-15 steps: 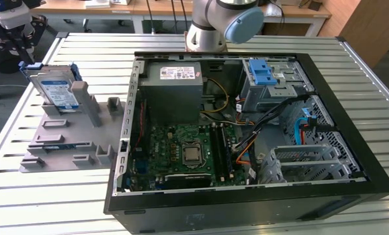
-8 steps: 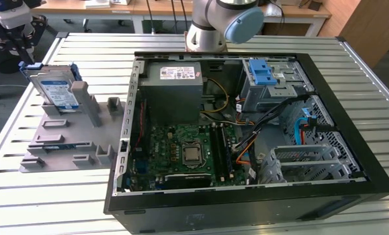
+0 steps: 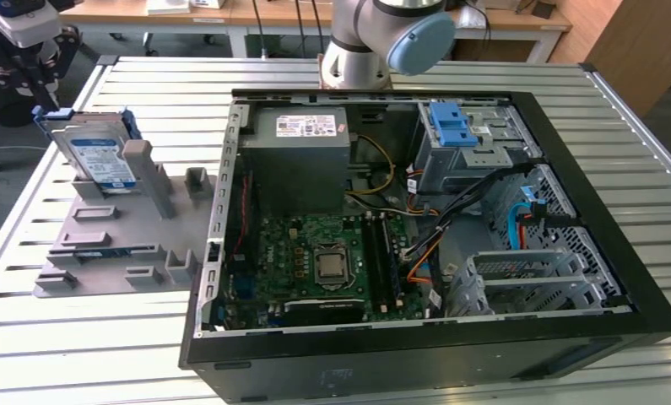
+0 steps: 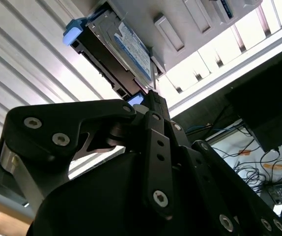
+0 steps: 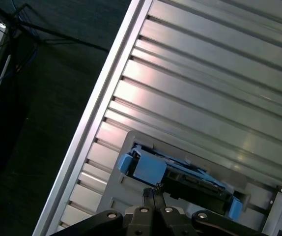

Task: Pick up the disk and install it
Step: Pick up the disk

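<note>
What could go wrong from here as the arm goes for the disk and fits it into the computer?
1. The gripper is shut and right by the edge of the disk; pushing on like this could knock the disk instead of gripping it.
2. The disk stands upright in a grey holder; an off-centre grip may jam it there.
3. Loose cables cross the open computer and could snag the disk.

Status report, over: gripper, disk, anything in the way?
Gripper shut, holding nothing. Flat silver metal disk in blue plastic frame stands in grey plastic holder, just ahead of gripper. Nothing between.
</note>
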{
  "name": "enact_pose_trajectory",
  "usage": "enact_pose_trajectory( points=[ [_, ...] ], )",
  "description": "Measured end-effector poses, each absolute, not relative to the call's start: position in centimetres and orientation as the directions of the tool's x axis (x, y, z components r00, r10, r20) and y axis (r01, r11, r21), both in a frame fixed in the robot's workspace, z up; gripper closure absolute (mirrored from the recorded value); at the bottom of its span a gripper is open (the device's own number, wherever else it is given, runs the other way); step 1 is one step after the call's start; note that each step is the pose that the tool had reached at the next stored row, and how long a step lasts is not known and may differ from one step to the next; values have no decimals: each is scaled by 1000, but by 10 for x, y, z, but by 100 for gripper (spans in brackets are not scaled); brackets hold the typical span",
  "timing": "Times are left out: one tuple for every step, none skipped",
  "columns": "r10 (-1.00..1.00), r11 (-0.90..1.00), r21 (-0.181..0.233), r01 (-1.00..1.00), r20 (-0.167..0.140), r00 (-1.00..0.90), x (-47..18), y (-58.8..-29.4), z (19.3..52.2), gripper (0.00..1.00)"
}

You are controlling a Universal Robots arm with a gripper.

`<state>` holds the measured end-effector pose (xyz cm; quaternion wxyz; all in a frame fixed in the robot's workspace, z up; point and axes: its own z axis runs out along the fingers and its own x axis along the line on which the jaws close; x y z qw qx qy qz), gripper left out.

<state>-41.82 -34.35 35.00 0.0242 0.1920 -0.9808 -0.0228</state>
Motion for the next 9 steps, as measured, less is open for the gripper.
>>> enact_pose_trajectory(
  points=[
    [-388, 921, 54, -386, 39, -921, -418, -343, 350, 89],
    [-398, 917, 54, -396, 39, -916, -418, -343, 350, 89],
    [-408, 912, 54, -406, 39, -912, -418, -343, 350, 89],
    [-418, 908, 54, -416, 39, -908, -418, -343, 350, 89],
    [-427, 903, 54, -425, 38, -903, -418, -343, 350, 89],
    [-438, 898, 54, -436, 38, -898, -418, -343, 350, 89],
    [-449, 893, 54, -447, 38, -893, -418, -343, 350, 89],
    [-463, 886, 54, -461, 38, -886, -418, -343, 350, 89],
    [-478, 878, 54, -476, 38, -878, -418, -343, 350, 89]
  ],
)
